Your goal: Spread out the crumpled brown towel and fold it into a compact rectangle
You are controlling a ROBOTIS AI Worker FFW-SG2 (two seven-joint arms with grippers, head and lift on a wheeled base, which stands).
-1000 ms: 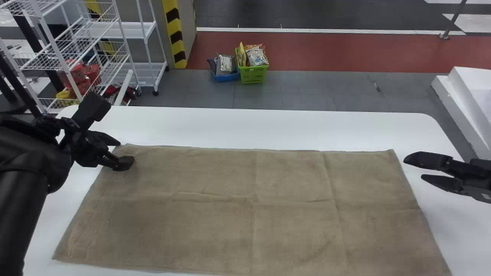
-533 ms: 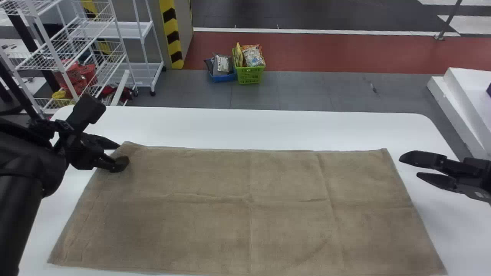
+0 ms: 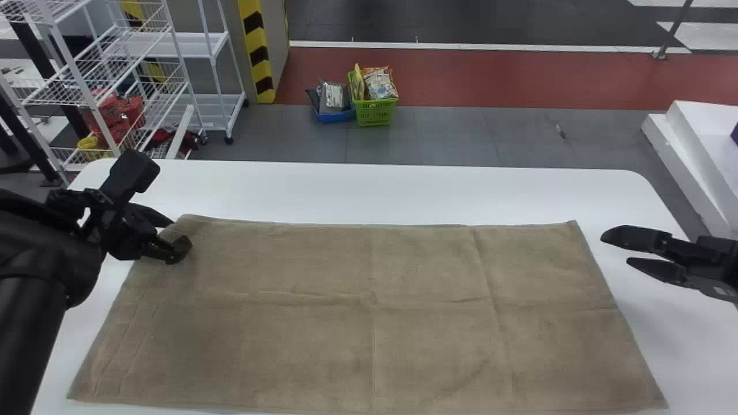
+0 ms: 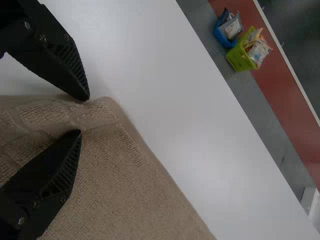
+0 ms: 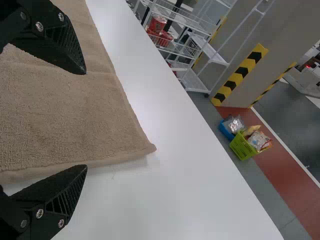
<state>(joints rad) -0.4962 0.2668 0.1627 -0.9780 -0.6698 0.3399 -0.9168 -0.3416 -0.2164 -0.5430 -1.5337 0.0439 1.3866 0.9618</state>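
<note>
Towel (image 3: 357, 334): one, brown, spread nearly flat on the counter (image 3: 403, 193), shallow creases, unfolded. Left end effector (image 4: 82, 115): at the towel's far left corner, tips well parted, cloth between them. Right end effector (image 3: 615, 248): wide, holding nothing, just beside the far right corner. Risks, for your attention: a shallow bite on the left may let the corner slip as you lift; a bunched grip may set your fold askew; one side raised before you secure the other could drag the towel crooked; low tips may scrape your counter.
</note>
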